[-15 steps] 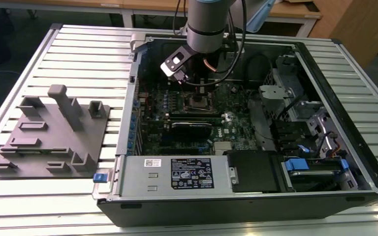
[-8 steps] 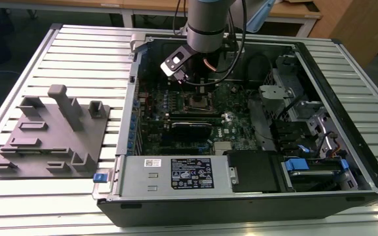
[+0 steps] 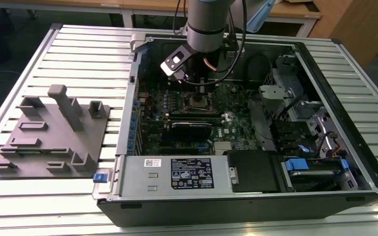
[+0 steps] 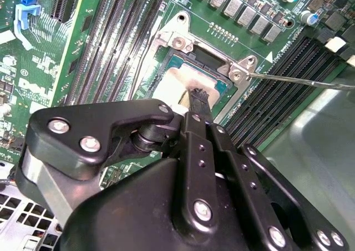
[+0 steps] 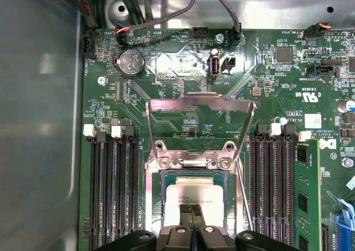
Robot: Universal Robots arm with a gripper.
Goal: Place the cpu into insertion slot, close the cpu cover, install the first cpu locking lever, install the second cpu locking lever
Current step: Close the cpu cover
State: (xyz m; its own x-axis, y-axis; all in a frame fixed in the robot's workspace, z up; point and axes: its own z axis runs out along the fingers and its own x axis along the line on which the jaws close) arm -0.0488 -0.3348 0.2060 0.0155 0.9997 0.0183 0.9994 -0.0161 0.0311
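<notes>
Inspecting the gripper [image 5: 191,211], we find its fingers closed together, empty, tips down on the cpu [image 5: 194,193]. The cpu lies seated in the insertion slot [image 4: 202,56]. The cpu cover [image 5: 199,99] stands raised above the green board [image 5: 266,96].

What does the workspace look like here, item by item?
Surface: slatted table carrying an open PC case.
Job's things: cpu lies in the slot; cover is raised; a lever angles away beside the slot.
Clutter: grey fixture tray beside the case.
Grippers: gripper shut, its tips at the cpu's top.
Cables: black cables hang along the arm; grey leads plug into the board.
Surroundings: wooden desks behind.
</notes>
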